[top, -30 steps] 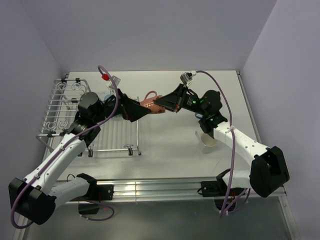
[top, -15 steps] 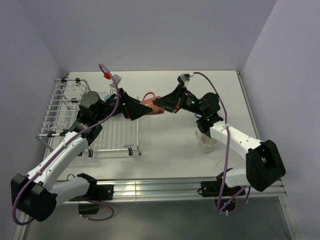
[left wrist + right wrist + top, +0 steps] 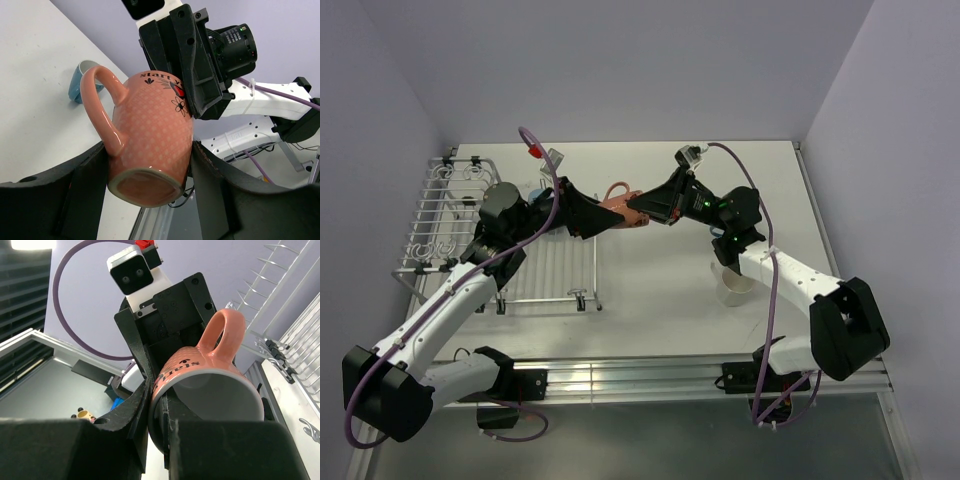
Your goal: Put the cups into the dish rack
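Note:
A salmon-pink mug (image 3: pixel 623 210) with black lettering hangs in the air over the middle of the table, held from both sides. My left gripper (image 3: pixel 605 216) is shut on its body near the base, one finger on each side (image 3: pixel 150 167). My right gripper (image 3: pixel 643 212) is shut on the rim, pinching the wall of the mug (image 3: pixel 215 385) with one finger inside and one outside (image 3: pixel 160 415). The handle points up and away. The dish rack (image 3: pixel 450 215), a silver wire grid, stands at the left of the table, behind my left arm.
A cream-white cup (image 3: pixel 735 283) stands on the table by my right forearm. A light blue cup (image 3: pixel 80 85) lies on the table beyond the held mug. The rack's wires (image 3: pixel 295 315) show behind the mug in the right wrist view.
My left gripper's jaws have closed from wide open onto the salmon-pink mug. The right gripper has kept its hold on the rim, and both arms have barely shifted.

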`<state>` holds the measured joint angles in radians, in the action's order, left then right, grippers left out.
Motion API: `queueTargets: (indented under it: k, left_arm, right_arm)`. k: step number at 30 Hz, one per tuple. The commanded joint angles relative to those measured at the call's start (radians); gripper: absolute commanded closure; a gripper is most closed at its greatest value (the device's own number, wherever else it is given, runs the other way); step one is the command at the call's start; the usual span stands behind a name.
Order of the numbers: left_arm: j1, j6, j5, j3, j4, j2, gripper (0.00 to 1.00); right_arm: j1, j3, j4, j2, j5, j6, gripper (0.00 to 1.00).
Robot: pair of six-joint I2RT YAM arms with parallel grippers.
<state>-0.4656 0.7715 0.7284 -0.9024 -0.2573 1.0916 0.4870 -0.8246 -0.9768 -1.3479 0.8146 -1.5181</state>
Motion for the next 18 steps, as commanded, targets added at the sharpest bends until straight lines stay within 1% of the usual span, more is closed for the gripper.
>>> queueTargets:
  k: [1,2,3,5,6,7,8,9,10,11,13,16,18]
  left_arm:
    - [-0.025,0.014,0.048,-0.007,-0.036,-0.009,0.76]
    - [-0.027,0.011,0.043,-0.012,-0.030,-0.009,0.91]
    - [-0.028,0.009,0.037,-0.021,-0.022,-0.016,0.99]
    - [-0.030,-0.009,0.017,-0.033,0.019,-0.027,1.00]
    - [-0.030,-0.018,-0.004,-0.049,0.038,-0.042,1.00]
    - [-0.028,-0.027,-0.017,-0.058,0.056,-0.050,1.00]
    - [-0.028,-0.046,-0.030,-0.069,0.100,-0.058,1.00]
    - [-0.028,-0.057,-0.058,-0.091,0.124,-0.068,1.00]
    - [-0.028,-0.064,-0.070,-0.101,0.144,-0.073,1.00]
    - [-0.028,-0.077,-0.079,-0.110,0.179,-0.076,1.00]
    - [-0.030,-0.083,-0.099,-0.128,0.199,-0.087,1.00]
    - [-0.028,-0.089,-0.116,-0.150,0.228,-0.091,1.00]
    - [-0.028,-0.100,-0.119,-0.168,0.242,-0.088,1.00]
  right_arm:
    - [0.010,-0.008,-0.094,0.003,-0.017,0.010,1.00]
    - [0.010,-0.007,-0.089,0.006,-0.018,0.016,1.00]
    - [0.012,-0.005,-0.076,0.010,-0.028,0.025,0.97]
    - [0.012,-0.004,0.008,0.035,-0.041,0.085,0.92]
    - [0.010,-0.005,0.050,0.045,-0.061,0.113,0.87]
    - [0.010,-0.008,0.137,0.073,-0.072,0.169,0.84]
    - [0.010,-0.013,0.182,0.087,-0.086,0.200,0.81]
    - [0.012,-0.015,0.228,0.101,-0.116,0.226,0.76]
    - [0.010,-0.024,0.312,0.133,-0.133,0.277,0.74]
    - [0.010,-0.028,0.352,0.147,-0.149,0.303,0.71]
    - [0.012,-0.045,0.461,0.186,-0.196,0.364,0.65]
    - [0.010,-0.057,0.558,0.228,-0.236,0.421,0.57]
    - [0.012,-0.059,0.589,0.242,-0.270,0.438,0.53]
